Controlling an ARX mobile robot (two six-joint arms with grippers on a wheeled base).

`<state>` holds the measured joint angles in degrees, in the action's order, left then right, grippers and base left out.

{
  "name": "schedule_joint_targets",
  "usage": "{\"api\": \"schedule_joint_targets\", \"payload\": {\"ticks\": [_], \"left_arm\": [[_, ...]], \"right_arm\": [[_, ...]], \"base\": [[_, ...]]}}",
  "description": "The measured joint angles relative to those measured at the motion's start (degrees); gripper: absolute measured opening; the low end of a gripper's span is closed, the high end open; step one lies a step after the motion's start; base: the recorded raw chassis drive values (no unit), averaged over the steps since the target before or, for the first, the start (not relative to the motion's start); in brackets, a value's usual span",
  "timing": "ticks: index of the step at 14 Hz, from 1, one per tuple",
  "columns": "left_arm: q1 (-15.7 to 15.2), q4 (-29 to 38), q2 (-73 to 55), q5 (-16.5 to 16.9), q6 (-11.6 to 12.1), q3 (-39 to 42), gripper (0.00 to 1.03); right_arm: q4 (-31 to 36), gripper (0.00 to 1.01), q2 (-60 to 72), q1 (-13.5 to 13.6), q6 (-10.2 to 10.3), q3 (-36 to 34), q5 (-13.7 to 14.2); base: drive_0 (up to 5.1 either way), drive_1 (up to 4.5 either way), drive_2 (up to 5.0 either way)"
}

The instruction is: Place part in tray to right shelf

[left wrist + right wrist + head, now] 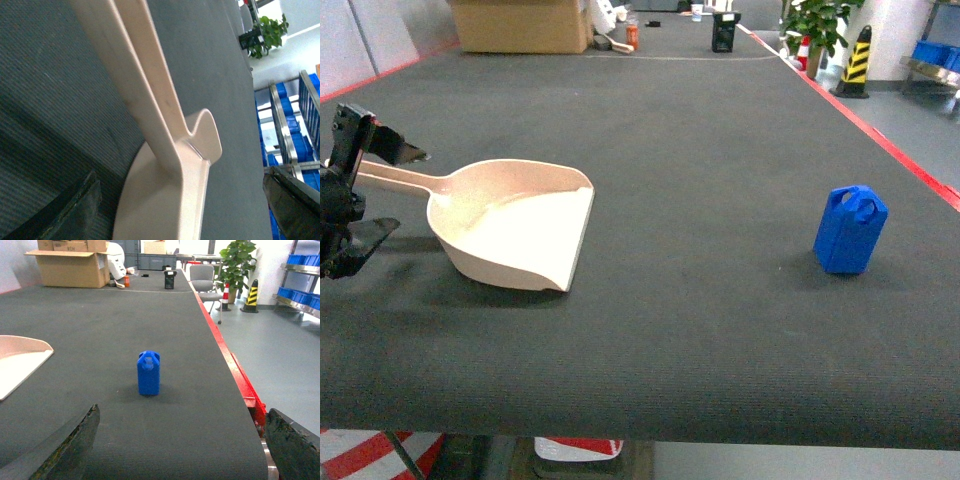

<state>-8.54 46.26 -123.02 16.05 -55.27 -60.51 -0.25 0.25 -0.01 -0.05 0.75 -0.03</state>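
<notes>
- tray [515, 232] handle end hidden behind left gripper [360, 195], fingers spread, handle between them
- mouth faces right
- part [850, 229] upright, handle up
- right gripper [180, 450] fingers spread, empty

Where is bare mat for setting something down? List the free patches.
Free: the dark mat between the pale beige plastic scoop tray and the small blue jerrycan-shaped part, plus the front strip. Crowded: the left edge, where the left gripper straddles the tray's handle.

Dark grey table [670, 120] edged red; cardboard box [520, 25] and potted plant [817, 20] beyond; grey floor [280, 345]
</notes>
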Motion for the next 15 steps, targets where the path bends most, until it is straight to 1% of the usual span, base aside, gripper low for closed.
{"api": "schedule_joint_targets", "payload": {"ticks": [1, 3, 5, 6, 8, 9, 10, 11, 12, 13, 14, 15], "left_arm": [[-0.81, -0.57, -1.88, -0.46, -0.31, -2.54, 0.98], [-1.66, -1.97, -4.28, -0.17, -1.22, -7.28, 0.98], [-2.16, -5.18, -7.48, -1.03, -1.53, -13.22, 0.98], [-2.25, -7.41, -8.98, -2.29, -1.57, -15.45, 0.94], [-2.78, -7.89, -11.89, -0.92, -1.66, -19.15, 0.74], [-3.06, -9.14, -12.74, -1.07, -1.53, -21.09, 0.63], [-3.41, -8.24, -13.51, -1.03, -1.84, -22.95, 0.49], [-3.65, -6.75, -13.51, -0.98, -2.97, -22.93, 0.39], [-3.74, -2.08, -13.38, -0.33, -5.88, -20.87, 0.23], [-3.67, 0.42, -12.41, 0.2, -9.25, -18.49, 0.17], [-3.5, 4.33, -10.27, 1.33, -10.34, -14.45, 0.16], [-3.15, 7.87, -8.02, 2.54, -10.78, -10.64, 0.16]], "right_arm": [[0.02, 0.98, 0.0, 0.0, 0.0, 0.0, 0.0], [0.02, 0.98, 0.0, 0.0, 0.0, 0.0, 0.0], [0.0, 0.98, 0.0, 0.0, 0.0, 0.0, 0.0], [0.0, 0.98, 0.0, 0.0, 0.0, 0.0, 0.0], [0.0, 0.98, 0.0, 0.0, 0.0, 0.0, 0.0], [0.02, 0.98, 0.0, 0.0, 0.0, 0.0, 0.0], [0.02, 0.98, 0.0, 0.0, 0.0, 0.0, 0.0], [0.0, 0.98, 0.0, 0.0, 0.0, 0.0, 0.0], [0.0, 0.98, 0.0, 0.0, 0.0, 0.0, 0.0], [0.02, 0.98, 0.0, 0.0, 0.0, 0.0, 0.0], [0.0, 0.98, 0.0, 0.0, 0.0, 0.0, 0.0], [0.0, 0.98, 0.0, 0.0, 0.0, 0.0, 0.0]], "base": [[0.0, 0.0, 0.0], [0.0, 0.0, 0.0], [0.0, 0.0, 0.0], [0.0, 0.0, 0.0], [0.0, 0.0, 0.0], [0.0, 0.0, 0.0], [0.0, 0.0, 0.0], [0.0, 0.0, 0.0], [0.0, 0.0, 0.0], [0.0, 0.0, 0.0], [0.0, 0.0, 0.0], [0.0, 0.0, 0.0]]}}
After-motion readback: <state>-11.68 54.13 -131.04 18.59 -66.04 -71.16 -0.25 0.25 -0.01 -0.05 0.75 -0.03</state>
